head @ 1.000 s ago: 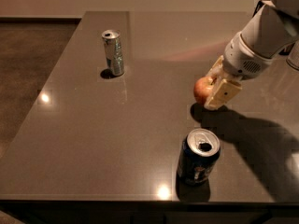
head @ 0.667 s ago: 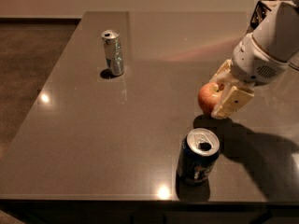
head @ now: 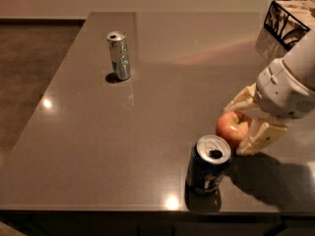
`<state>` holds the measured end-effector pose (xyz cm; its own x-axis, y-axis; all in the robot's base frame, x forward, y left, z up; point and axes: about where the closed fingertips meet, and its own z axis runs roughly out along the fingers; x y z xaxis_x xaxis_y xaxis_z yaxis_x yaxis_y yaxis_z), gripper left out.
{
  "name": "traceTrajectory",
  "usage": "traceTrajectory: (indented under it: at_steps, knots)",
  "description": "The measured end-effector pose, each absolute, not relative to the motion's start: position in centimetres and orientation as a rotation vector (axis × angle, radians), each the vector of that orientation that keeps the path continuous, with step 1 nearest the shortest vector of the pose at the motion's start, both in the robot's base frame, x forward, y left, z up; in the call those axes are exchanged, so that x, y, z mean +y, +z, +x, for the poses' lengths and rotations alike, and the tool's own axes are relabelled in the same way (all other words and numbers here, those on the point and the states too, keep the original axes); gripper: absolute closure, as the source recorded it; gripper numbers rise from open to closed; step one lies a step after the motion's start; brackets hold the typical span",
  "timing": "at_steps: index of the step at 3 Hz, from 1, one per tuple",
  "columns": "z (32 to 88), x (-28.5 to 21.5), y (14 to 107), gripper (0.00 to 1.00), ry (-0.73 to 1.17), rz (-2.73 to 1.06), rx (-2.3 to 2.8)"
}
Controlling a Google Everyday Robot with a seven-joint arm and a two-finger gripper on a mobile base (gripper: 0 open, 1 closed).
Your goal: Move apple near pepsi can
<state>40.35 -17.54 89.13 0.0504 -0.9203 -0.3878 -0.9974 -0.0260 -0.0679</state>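
The apple (head: 232,128) is small, round and red-orange with a yellowish patch. It sits between the two cream fingers of my gripper (head: 246,127), which comes in from the right and is shut on it, at or just above the tabletop. The pepsi can (head: 207,165) is dark blue with a silver opened top. It stands upright near the table's front edge, just left of and in front of the apple, a small gap apart.
A slim silver can (head: 119,55) stands upright at the back left of the dark grey table (head: 98,146). A dark wire-frame object (head: 288,18) sits at the back right. The table's front edge runs just below the pepsi can.
My gripper has carried the apple toward the front of the table, closer to the pepsi can. Both cans have stayed put.
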Motion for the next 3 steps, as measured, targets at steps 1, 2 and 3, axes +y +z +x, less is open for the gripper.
traceTrajectory:
  at_steps: [1,2,3]
  knots:
    - [38.6,-17.8,88.0,1.00,0.361,-2.093,1.845]
    - [37.8,-18.0,86.9,0.82,0.375,-2.143,1.786]
    - [37.5,-18.2,85.9,0.59,0.369,-2.175,1.760]
